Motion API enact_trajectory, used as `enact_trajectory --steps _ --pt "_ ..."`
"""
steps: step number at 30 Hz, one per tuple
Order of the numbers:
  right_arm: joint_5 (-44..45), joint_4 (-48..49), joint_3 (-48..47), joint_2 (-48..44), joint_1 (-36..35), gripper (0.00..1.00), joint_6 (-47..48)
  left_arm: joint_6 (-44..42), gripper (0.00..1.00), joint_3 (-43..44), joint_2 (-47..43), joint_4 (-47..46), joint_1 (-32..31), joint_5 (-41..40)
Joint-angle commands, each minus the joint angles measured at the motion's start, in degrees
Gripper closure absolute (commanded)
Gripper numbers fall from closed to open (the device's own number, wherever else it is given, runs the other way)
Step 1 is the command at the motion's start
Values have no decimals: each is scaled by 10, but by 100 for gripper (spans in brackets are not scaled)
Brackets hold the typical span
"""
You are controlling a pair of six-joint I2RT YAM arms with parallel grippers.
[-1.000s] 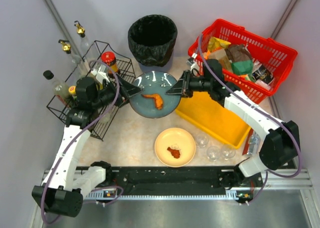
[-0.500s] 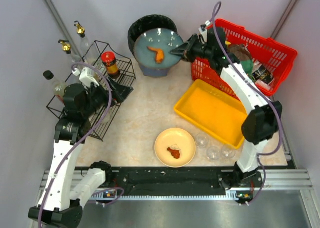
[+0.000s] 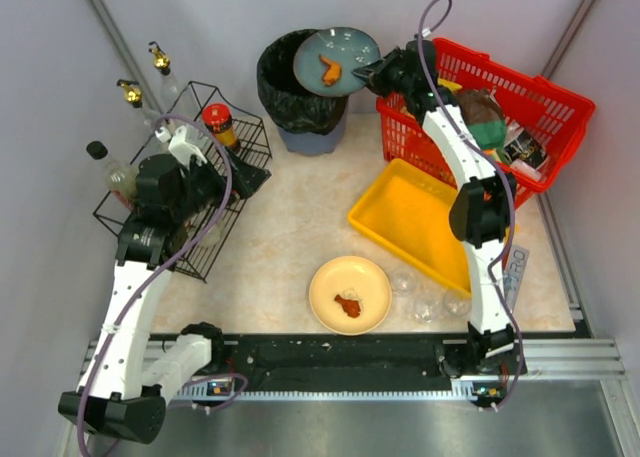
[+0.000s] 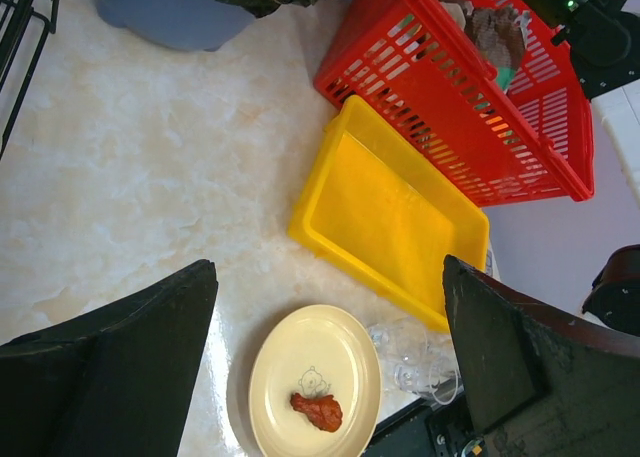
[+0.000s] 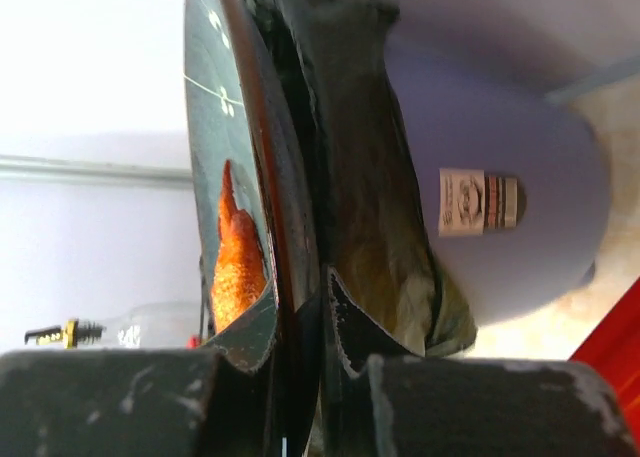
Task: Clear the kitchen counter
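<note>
The right gripper [image 3: 372,72], arm stretched to 12 o'clock, pinches the tilted plate [image 3: 335,62] by its rim above the bin [image 3: 290,97]; basket [image 3: 520,107] at its 3 o'clock. The left gripper [image 3: 245,180] gapes wide by the rack [image 3: 228,239] at 9 o'clock, above the counter [image 3: 290,227].

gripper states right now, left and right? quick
Left gripper: open, holding nothing.
Right gripper: jaws closed on the rim of the teal plate.

Right arm [image 3: 447,142] stretched far forward, right fingers [image 5: 245,337] clamped, left arm [image 3: 130,297] bent, left fingers [image 4: 110,367] spread wide
</note>
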State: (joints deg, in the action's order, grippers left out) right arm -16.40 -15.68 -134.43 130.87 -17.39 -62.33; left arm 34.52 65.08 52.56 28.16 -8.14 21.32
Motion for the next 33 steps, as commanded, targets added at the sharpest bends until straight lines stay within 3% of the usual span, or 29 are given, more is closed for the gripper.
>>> enact_trajectory --steps 1,11,15,25,33 --pt "72 151 -51 -28 12 100 47 -4 3 6 10 -28 1 12" --pt "114 255 -43 -26 -4 100 158 13 4 8 30 -42 1 18" --pt "119 297 -43 -23 -28 100 246 14 5 5 26 -42 1 14" --pt "240 323 -40 -27 -90 100 449 14 4 -7 12 -35 1 8" --pt "285 314 -94 -38 -94 100 471 19 5 -16 -3 -26 0 -1"
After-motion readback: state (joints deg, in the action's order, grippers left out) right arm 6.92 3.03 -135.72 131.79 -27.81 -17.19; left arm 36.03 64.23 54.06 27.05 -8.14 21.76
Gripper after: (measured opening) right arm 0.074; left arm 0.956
